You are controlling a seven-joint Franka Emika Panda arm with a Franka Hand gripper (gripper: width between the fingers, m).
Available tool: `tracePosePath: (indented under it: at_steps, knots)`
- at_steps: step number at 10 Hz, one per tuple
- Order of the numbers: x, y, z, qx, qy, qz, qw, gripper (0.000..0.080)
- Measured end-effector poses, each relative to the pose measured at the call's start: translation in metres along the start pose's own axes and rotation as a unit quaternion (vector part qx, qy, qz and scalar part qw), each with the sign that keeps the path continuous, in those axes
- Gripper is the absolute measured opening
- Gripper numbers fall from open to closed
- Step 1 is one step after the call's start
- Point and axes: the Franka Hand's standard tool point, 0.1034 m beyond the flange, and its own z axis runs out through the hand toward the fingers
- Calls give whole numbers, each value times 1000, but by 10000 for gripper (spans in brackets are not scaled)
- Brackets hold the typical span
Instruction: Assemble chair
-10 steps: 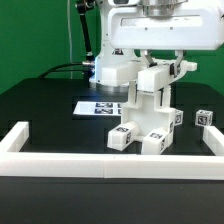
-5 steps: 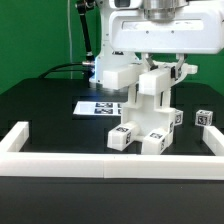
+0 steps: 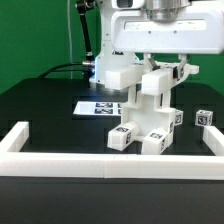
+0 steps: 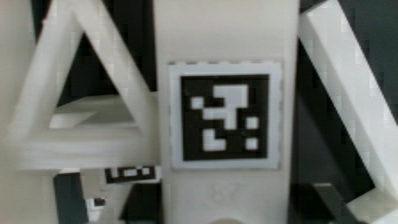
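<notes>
Grip: the gripper (image 3: pixel 160 68) was clamped shut on the tagged bar (image 4: pixel 222 110).
Risk: a twist might have tipped the half-built chair (image 3: pixel 147 115) or jammed the joint.

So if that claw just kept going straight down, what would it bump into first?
The gripper points down and seems shut on the top of the half-built chair; the wrist view has its tagged bar right ahead. So the chair comes first, then the table beneath it.

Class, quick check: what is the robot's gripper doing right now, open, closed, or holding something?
Gripper: closed, holding the matte white blocky chair assembly with square tags.
</notes>
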Motion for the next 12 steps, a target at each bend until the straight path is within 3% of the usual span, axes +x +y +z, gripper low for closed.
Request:
tracePosePath:
  at_steps: [12]
  knots:
    - [1,-1,0,2,7,5,1000,290]
